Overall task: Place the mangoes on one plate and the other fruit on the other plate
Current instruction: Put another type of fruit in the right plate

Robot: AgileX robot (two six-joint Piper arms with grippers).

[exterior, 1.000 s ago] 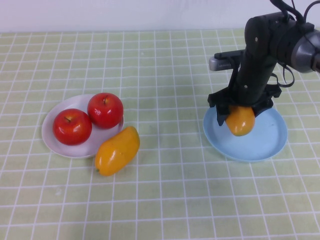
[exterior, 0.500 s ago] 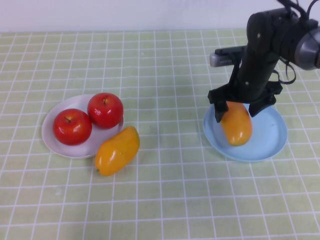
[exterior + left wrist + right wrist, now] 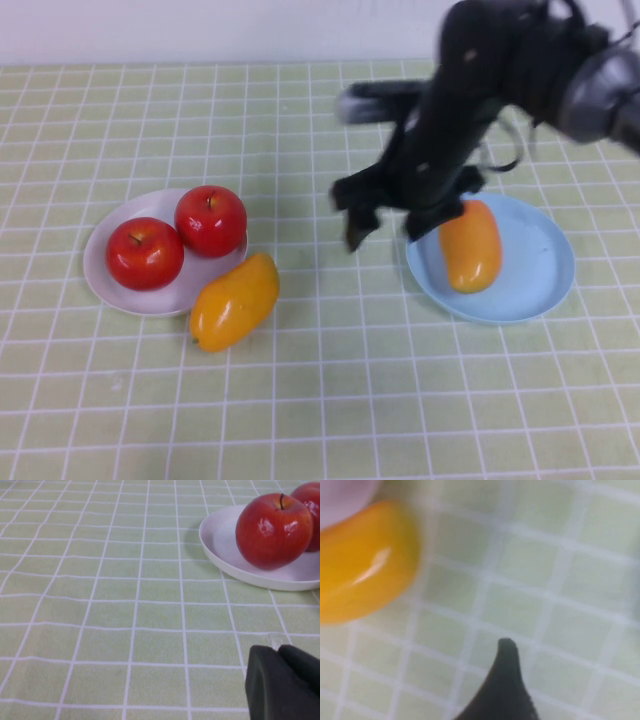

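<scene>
Checked green surface (image 3: 300, 400): one mango (image 3: 470, 245) on blue plate (image 3: 540, 290), other mango (image 3: 234, 301) on the cloth touching white plate (image 3: 110, 285).
Both apples (image 3: 178, 238) on white plate. Right pincer (image 3: 390, 218) empty, spread wide, between plates. Left pincer (image 3: 282, 685): low near white plate, can't tell.

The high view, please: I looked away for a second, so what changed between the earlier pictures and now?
The right claw let go of the mango, which now lies on the blue plate, and swung left, empty and open. Unchanged: both apples on the white plate, the other mango beside it, left claw parked.
</scene>
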